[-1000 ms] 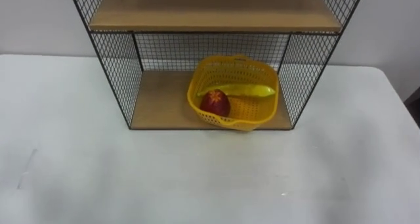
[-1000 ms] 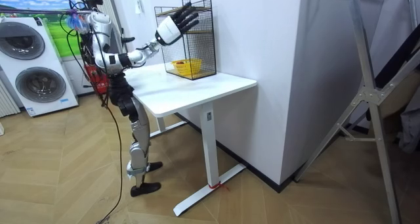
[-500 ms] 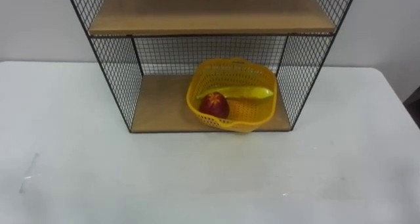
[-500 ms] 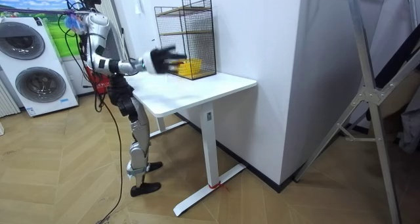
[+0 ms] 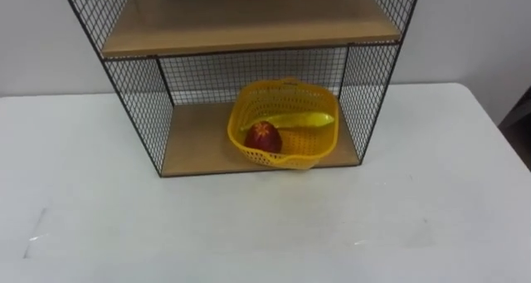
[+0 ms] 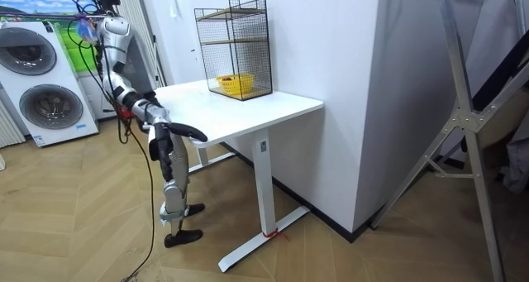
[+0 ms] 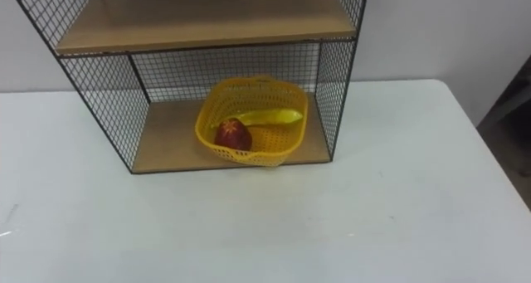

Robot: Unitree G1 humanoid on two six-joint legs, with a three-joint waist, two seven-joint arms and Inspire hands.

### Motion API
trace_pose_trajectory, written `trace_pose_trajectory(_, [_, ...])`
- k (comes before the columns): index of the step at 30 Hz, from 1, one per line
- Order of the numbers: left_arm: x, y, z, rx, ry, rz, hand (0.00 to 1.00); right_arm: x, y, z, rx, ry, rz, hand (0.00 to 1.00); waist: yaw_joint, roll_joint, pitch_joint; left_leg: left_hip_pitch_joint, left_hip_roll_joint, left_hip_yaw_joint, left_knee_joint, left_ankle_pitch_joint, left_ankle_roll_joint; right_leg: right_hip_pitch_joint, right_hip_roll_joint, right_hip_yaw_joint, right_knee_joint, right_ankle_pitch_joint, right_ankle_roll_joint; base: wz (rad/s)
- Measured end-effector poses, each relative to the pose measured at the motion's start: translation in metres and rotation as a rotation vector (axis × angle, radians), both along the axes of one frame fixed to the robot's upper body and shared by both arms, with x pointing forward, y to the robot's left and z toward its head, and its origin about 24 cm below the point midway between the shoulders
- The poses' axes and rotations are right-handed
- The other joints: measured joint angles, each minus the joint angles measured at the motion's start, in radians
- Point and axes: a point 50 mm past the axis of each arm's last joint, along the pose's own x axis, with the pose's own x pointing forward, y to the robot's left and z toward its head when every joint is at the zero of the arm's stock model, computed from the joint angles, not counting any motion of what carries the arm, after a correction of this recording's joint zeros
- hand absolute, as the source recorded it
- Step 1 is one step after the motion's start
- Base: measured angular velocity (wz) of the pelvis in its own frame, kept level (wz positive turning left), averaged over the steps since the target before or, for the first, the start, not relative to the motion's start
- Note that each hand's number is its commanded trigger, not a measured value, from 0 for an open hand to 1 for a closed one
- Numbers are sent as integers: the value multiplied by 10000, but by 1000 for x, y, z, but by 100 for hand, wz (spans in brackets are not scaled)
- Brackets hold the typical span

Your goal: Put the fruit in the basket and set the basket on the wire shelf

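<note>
Two fruits lie in the basket [image 5: 300, 154]: an apple [image 5: 263, 137], red, at its front left, and a banana [image 5: 300, 119], yellow, across the back behind the apple, running left to right. The basket is yellow with a perforated wall. It stands on the lowest board [image 5: 195, 142] of the shelf [image 5: 133, 96], on the right half of that board and just beside the right mesh side. Its front lip sits at the board's front edge. The left half of the board lies between the basket and the left mesh side. A second board crosses the shelf above the basket. The shelf stands upright on the table [image 5: 249, 229], toward its back and close to the wall. In the room view the robot stands upright on the wood floor at the end of the table on the room view's left, turned toward the shelf and well apart from it. Its right arm slants down and forward, and the right hand [image 6: 201, 136] hangs low by the table's near edge. The hand is too blurred there to tell whether its fingers are loose or curled. A washing machine [image 6: 45, 92] stands behind the robot at the room view's left.
</note>
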Motion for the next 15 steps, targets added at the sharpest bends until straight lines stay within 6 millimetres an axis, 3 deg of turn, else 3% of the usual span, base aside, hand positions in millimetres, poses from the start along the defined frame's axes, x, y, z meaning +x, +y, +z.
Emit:
trace_pose_trajectory(1, [0, 0, -1, 12, 63, -205, 0, -3, -1, -1, 30, -54, -15, 0, 0, -15, -13, -4, 33, 114, 24, 1, -10, 4, -15, -10, 17, 59, -95, 4])
trace_pose_trajectory(5, [-3, -1, -2, 89, 238, -463, 0, -1, 0, -5, 91, -310, -263, 0, 105, -11, -39, -32, 164, 500, 371, -187, -246, 15, -79, -110, 27, 49, -64, -6])
trace_pose_trajectory(15, [-3, 1, -2, 152, -18, -545, 0, 0, 0, -8, 387, -1292, -1087, 0, 41, -67, -72, -40, 154, 588, 272, -253, -140, 70, -172, -254, 167, -69, 40, 5])
